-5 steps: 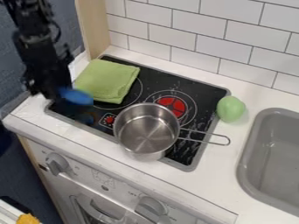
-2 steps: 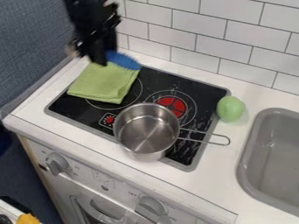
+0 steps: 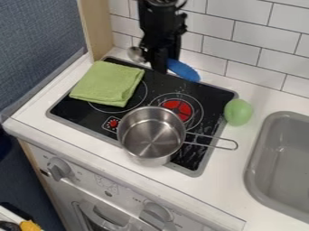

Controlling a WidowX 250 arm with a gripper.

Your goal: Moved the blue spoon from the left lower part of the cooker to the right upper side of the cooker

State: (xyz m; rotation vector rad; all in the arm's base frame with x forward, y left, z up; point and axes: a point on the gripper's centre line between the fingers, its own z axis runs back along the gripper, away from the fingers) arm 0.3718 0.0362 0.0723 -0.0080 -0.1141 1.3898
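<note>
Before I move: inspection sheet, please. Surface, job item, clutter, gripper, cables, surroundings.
Surface: black glossy cooker top, pale streaks at lower right
Job item: blue spoon with silvery bowl, held near cooker top's back edge
Clutter: folded green cloth, left; round steel saucepan, front; smooth green rounded object, right
Gripper: black gripper closed on spoon
Cables: nothing seen for certain
Surroundings: white tiled wall behind, grey sink right

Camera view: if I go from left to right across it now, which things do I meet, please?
Green cloth → blue part of the spoon → light green oval object → grey sink.
</note>
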